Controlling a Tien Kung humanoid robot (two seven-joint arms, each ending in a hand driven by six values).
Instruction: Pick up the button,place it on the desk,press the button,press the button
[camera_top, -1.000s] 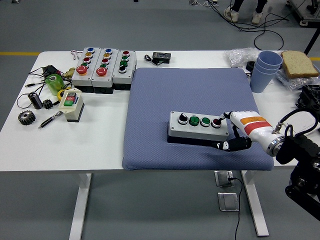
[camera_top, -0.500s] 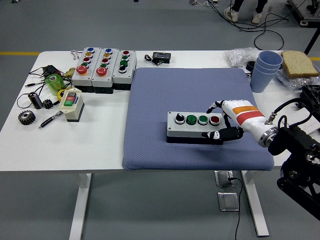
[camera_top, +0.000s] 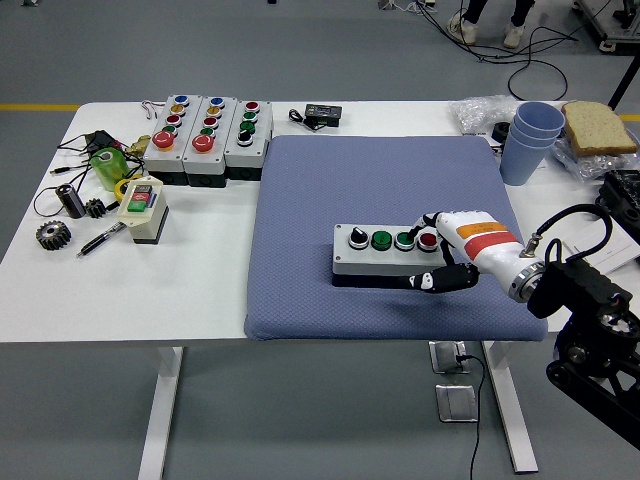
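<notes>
- Right hand (camera_top: 447, 250) comes in from the lower right, white shell with an orange stripe. It is at the right end of the box (camera_top: 388, 251): thumb along the front edge, a finger reaching down onto the green button next to the red one (camera_top: 428, 239). Pressing a button on the box, as far as I can tell.
- Box sits flat on the blue mat (camera_top: 385, 190), near the mat's front right part. So pick-up and set-down look done; the hand has let go.
- A fingertip seems to be pushing a green button down. Judgement: a press is under way, and the hand has already released the box.
- Box look: grey top, dark base, long and low. Four controls in a row: black-and-white knob, two green buttons, red at the right end.
- Left hand not in view.
- Left side of the table (camera_top: 200, 290): gear, pen, small switch box, green tape roll, cables.
- Far left: three more grey button boxes (camera_top: 205, 130) side by side, untouched.
- Far right: blue cups (camera_top: 527, 140), bread, plastic bags.
</notes>
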